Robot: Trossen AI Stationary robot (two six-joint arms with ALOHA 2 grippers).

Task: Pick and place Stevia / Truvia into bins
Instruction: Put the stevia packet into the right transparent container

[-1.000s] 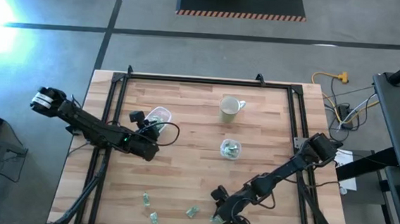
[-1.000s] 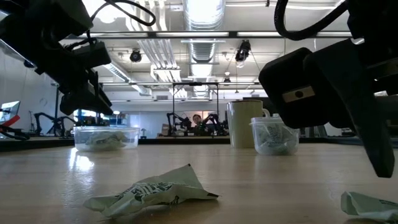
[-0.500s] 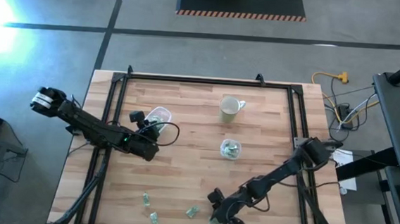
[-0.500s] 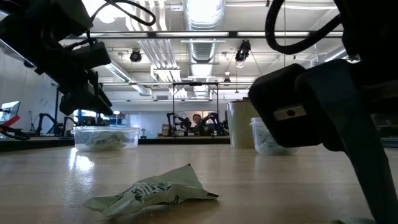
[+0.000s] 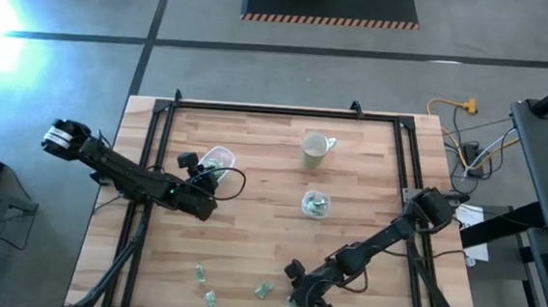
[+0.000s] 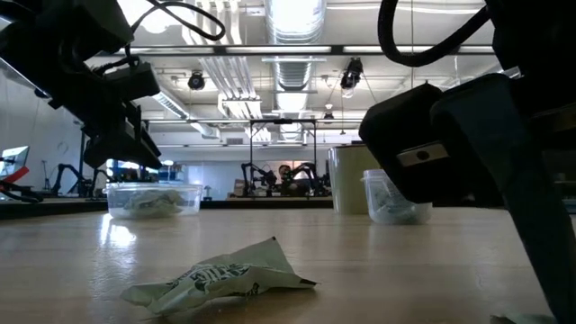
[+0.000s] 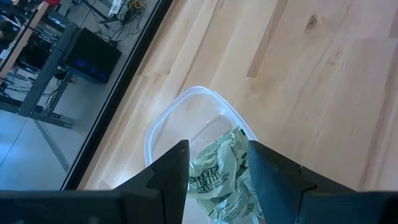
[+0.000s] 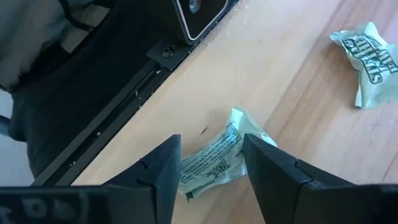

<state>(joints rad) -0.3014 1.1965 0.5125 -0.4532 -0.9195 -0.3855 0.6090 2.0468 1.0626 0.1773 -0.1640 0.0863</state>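
While both bins (image 5: 218, 157) hold some packets, about four lie loose at the table's near edge; right gripper (image 8: 208, 163), fingers apart, straddles one packet (image 8: 219, 160) there; left gripper (image 7: 217, 167), open, hovers over the left bin.

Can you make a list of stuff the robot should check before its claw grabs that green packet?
1. Right claw open: ok, its jaws stand apart.
2. Packet lined up between the fingers: ok.
3. Fingers touching the packet: cannot tell.
4. Second packet out of the way: ok, it lies apart.
5. Small cup has room: cannot tell, packets already inside.
6. Left claw clear of the path: ok, it hangs over the wide tub far away.
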